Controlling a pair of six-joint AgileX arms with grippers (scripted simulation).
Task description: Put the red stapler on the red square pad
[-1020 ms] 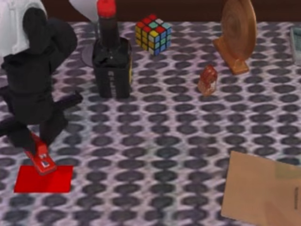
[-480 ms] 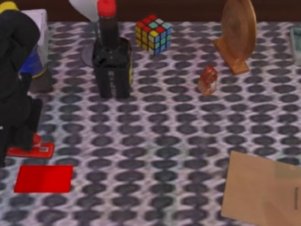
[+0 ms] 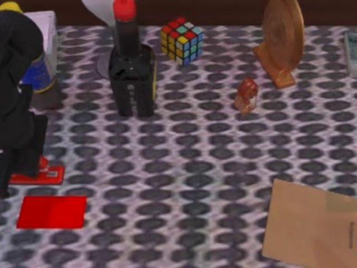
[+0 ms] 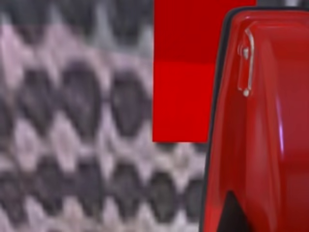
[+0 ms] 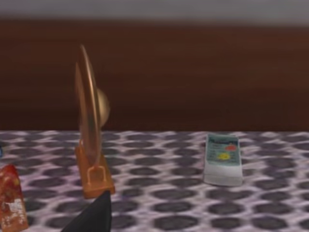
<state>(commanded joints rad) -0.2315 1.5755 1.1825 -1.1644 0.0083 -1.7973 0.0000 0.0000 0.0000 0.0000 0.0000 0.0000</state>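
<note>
I'm carrying the red stapler, left gripper pinching it just beside the red square pad, not over it; next I'm shifting it above the pad and lowering.

The red square pad lies bare, open from above and from its right. Just behind it, the red stapler and the black left arm crowd that edge. Farther back from the pad stand a black bottle and a Rubik's cube. Well to the pad's right the patterned surface runs open up to a tan cardboard sheet.
</note>
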